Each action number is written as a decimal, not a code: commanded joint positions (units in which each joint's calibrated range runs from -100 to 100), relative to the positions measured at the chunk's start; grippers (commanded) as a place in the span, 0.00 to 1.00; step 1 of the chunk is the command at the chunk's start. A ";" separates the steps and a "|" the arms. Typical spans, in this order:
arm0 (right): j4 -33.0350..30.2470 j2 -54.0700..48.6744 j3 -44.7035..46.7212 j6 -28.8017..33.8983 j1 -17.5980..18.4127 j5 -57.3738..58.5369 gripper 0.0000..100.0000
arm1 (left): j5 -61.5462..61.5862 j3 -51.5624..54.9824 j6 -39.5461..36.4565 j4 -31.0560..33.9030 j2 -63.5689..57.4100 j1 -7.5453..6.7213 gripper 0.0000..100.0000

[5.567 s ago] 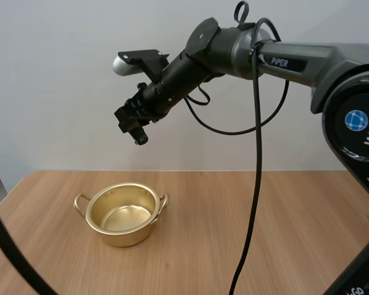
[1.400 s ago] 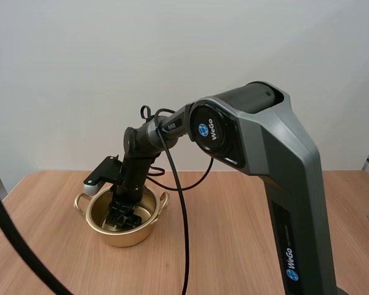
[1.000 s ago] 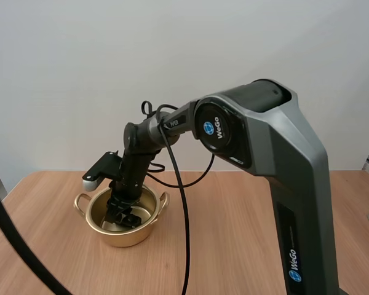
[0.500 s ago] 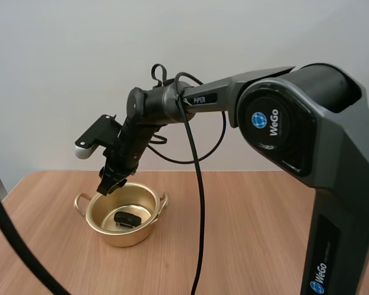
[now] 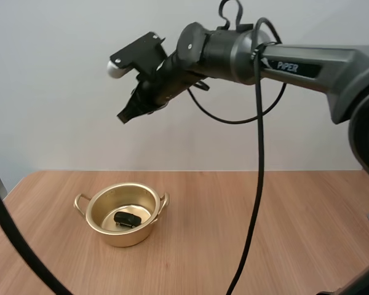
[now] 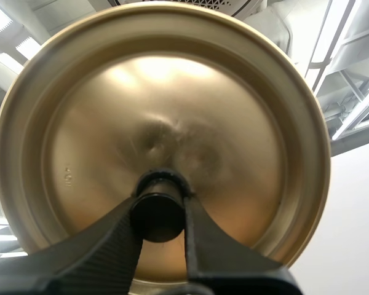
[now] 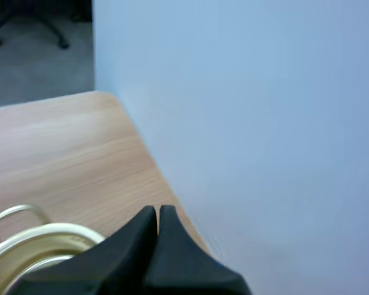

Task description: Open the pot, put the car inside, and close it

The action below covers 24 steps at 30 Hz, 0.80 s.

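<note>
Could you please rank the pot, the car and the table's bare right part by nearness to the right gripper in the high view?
1. pot, below the right gripper, rim uppermost.
2. car, slightly lower, on the pot's floor.
3. table, its bare right part, far off sideways.

Shiny gold is shown by the pot [image 5: 120, 236] at lower left of the high view, black by the car [image 5: 127, 218] in it. Pale wood grain is seen on the table [image 5: 264, 233]. The lid [image 6: 172, 92] is gold, its knob [image 6: 158, 216] black, the left gripper [image 6: 160, 209] black and ribbed.
</note>
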 commanded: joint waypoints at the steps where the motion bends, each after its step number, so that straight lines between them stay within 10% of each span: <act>1: 1.49 -2.76 -0.10 0.31 -6.14 -3.49 0.00 | -0.77 -0.05 0.00 -0.44 0.06 -0.01 0.00; 16: 28.67 -10.50 5.14 -3.84 -30.44 -14.87 0.00 | 2.06 -0.05 -1.83 -1.18 -0.05 -0.01 0.00; 24: 63.24 -20.25 22.99 -37.53 -33.95 1.82 0.00 | 2.67 -0.05 -2.18 -1.18 -0.05 -0.01 0.00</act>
